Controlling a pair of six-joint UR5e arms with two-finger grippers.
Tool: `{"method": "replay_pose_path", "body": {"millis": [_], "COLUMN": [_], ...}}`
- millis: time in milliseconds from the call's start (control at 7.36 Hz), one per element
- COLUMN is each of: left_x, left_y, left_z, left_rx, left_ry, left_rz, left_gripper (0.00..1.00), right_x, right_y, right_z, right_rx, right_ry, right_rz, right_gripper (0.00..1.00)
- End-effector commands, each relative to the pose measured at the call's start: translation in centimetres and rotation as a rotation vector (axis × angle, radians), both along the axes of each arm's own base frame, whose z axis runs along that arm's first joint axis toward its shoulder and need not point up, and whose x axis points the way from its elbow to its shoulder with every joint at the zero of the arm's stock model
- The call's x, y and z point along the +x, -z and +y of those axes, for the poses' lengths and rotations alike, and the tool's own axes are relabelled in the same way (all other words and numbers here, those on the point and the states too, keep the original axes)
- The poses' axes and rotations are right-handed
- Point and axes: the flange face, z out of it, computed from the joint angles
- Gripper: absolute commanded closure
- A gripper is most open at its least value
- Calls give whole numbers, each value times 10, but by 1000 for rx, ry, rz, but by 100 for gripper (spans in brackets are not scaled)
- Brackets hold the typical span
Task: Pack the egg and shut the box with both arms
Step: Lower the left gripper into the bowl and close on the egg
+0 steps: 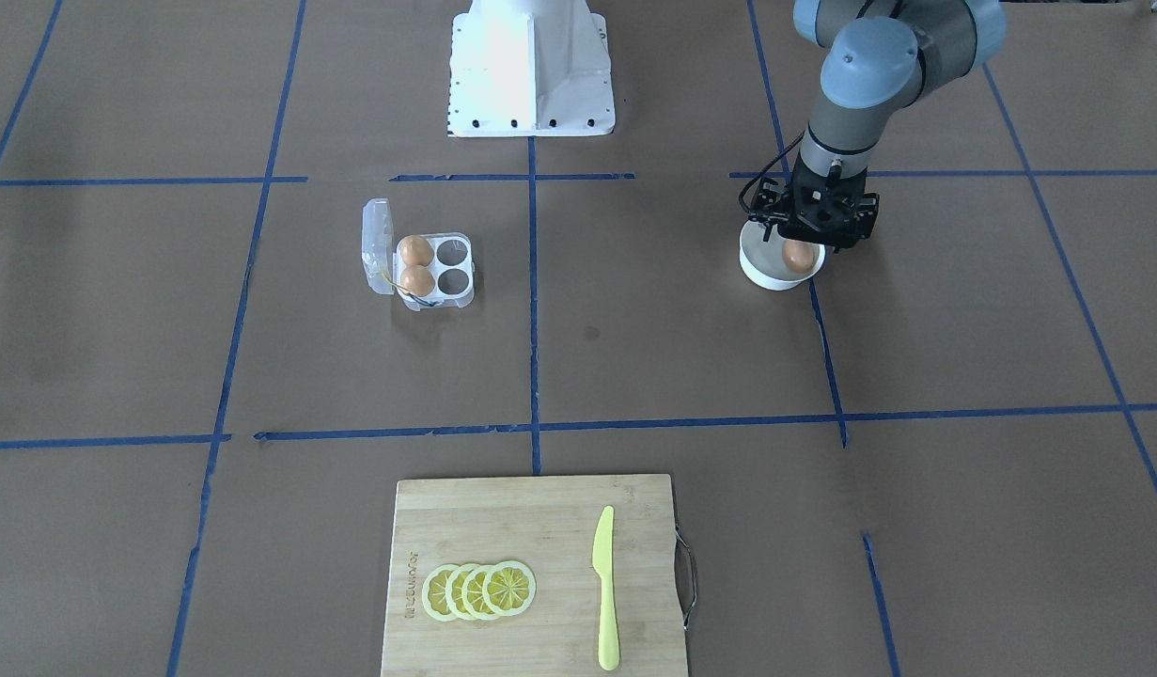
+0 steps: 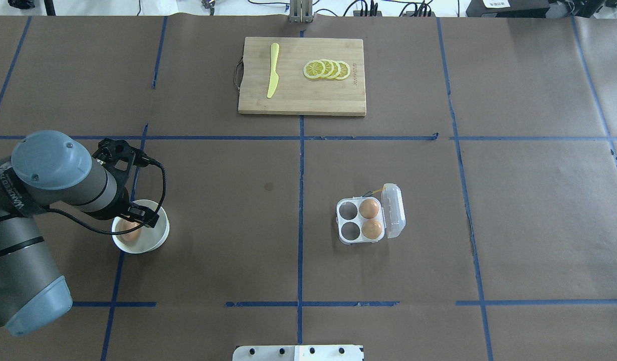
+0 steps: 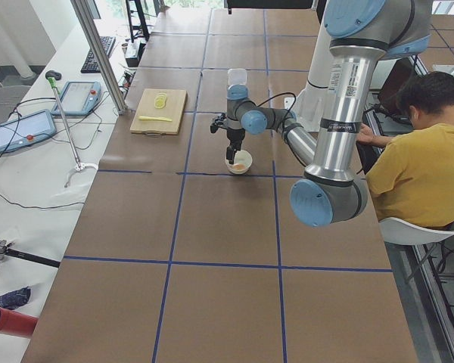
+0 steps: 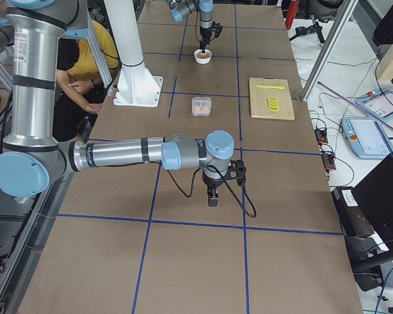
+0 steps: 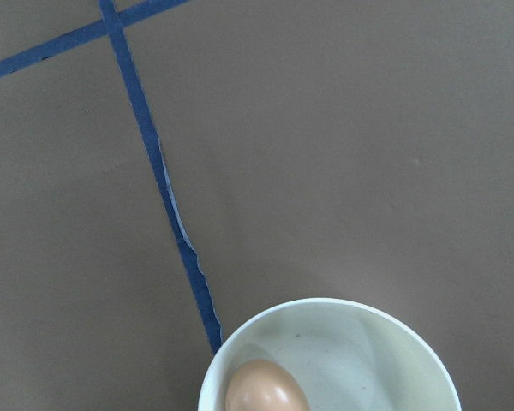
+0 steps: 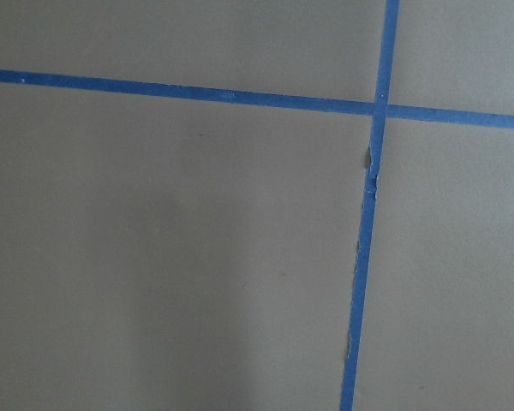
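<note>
Over the white bowl, my left gripper is hanging above the egg (how open, I cannot tell).

Round white bowl, tan egg apparently resting inside, at brown-papered counter's left; clear plastic four-cell carton right of centre, two eggs in lid-side cells; wooden board beyond.

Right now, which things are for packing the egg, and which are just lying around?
For the job: the egg in the white bowl, the open clear box, the left hand over the bowl.
Lying about: cutting board, yellow knife, lemon slices.
</note>
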Motion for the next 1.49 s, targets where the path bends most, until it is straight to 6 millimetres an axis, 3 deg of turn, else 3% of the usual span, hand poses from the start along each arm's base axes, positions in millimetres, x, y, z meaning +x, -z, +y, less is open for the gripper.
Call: {"method": "replay_pose_path", "body": {"millis": [0, 679, 1358], "left_x": [10, 19, 24], "left_y": [-3, -16, -24], "left_z": [9, 8, 9], "left_rx": [-18, -35, -42], "left_ry": [-2, -9, -16], "left_rz": [-5, -29, -42], "left_gripper": [7, 25, 26], "right_x": [-1, -1, -1], "right_y": [0, 1, 1], "right_z": [1, 0, 0], "right_rx": [-2, -1, -1], "right_ry": [2, 2, 2], "right_rz": [-10, -10, -10], "right_gripper": [0, 0, 0]}}
